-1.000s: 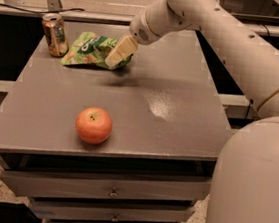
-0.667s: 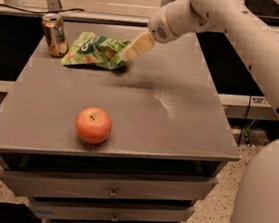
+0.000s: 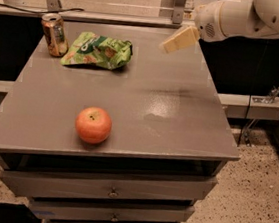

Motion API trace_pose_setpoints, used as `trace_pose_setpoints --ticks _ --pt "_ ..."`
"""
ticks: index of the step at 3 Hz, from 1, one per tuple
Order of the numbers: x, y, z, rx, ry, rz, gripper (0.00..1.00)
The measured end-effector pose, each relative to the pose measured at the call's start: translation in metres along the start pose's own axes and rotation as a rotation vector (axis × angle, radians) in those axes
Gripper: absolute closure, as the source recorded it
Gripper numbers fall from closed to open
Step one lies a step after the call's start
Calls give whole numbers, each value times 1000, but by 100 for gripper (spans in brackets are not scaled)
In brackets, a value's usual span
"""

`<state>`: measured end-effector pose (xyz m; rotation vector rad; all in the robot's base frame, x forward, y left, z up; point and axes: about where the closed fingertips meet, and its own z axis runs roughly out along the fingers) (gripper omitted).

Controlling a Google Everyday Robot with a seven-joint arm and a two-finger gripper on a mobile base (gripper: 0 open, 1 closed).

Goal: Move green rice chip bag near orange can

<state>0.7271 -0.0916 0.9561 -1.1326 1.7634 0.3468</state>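
- On the green rice chip bag, far left on the table, I see white lettering on a dark green patch, but cannot read it.
- The orange can, just left of the bag, has a pale label patch, also unreadable.
- My gripper hangs over the far right.

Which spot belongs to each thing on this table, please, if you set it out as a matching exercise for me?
1. can
2. chip bag
3. apple
4. hand

A. near the front edge of the table
B. in the air over the far right side
C. upright at the far left corner
D. lying next to the can

Pairs: 1-C, 2-D, 3-A, 4-B.
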Motion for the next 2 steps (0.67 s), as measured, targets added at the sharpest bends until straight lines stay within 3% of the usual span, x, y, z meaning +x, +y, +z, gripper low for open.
trace_pose_setpoints --ticks 1,2 --pt "19 -21 -45 31 -63 23 0" --pt "19 -21 -44 30 -63 23 0"
